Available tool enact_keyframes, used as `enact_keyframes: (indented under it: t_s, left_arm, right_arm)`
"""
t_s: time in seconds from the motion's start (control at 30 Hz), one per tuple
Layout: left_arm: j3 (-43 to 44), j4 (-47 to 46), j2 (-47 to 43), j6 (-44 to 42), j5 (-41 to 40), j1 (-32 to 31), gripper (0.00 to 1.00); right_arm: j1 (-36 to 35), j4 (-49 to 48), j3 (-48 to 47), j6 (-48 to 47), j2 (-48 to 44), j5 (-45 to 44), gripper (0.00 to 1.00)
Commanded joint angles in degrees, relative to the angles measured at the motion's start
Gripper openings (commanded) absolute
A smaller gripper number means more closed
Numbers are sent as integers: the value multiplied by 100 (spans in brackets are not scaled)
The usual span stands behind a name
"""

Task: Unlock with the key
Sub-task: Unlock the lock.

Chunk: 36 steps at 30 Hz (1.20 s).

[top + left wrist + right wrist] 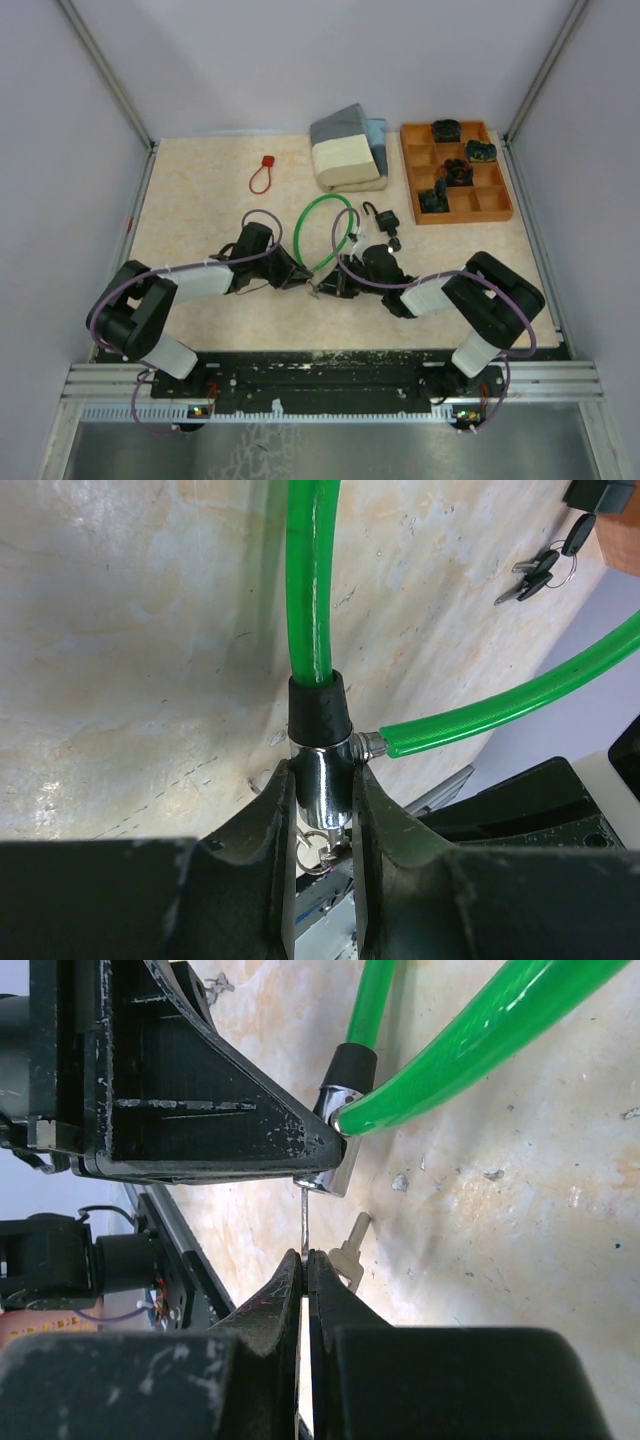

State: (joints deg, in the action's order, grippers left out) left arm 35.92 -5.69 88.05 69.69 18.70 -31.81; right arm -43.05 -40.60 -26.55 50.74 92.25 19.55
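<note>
My left gripper (322, 780) is clamped on the lock barrel (322, 765), one finger on each side of its chrome body. I hold it that way so the barrel cannot spin or slide when the key is turned. The barrel lies low over the table (120, 630), roughly midway between my two arms. The green cable (310, 580) leaves the barrel's far end through a black collar. Its other end plugs into the barrel's side, so I judge the loop is locked. At the barrel's open end, on the side facing my right arm, is the key (304, 1222). It shows edge-on as a thin line, and its tip meets the barrel's end face. I cannot tell how deep it sits. My right gripper (304, 1260) is pinched shut on the key just short of the barrel and in line with it, so a wrist roll should turn the key without bending it. A spare key (350, 1245) hangs loose just beside the held one, clear of the barrel. Well beyond the barrel to the right stands a wooden tray (495, 210), out of the way.
</note>
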Motion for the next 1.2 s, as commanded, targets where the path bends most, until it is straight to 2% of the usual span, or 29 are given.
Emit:
enact_keyframes:
  t_s: [0.0, 1.17]
  left_arm:
    - [-80, -286, -106, 101, 108, -16, 0]
    - [-183, -529, -121, 257, 73, -44, 0]
  right_arm:
    - [25, -646, 21, 159, -40, -37, 0]
    - [39, -172, -5, 82, 23, 79, 0]
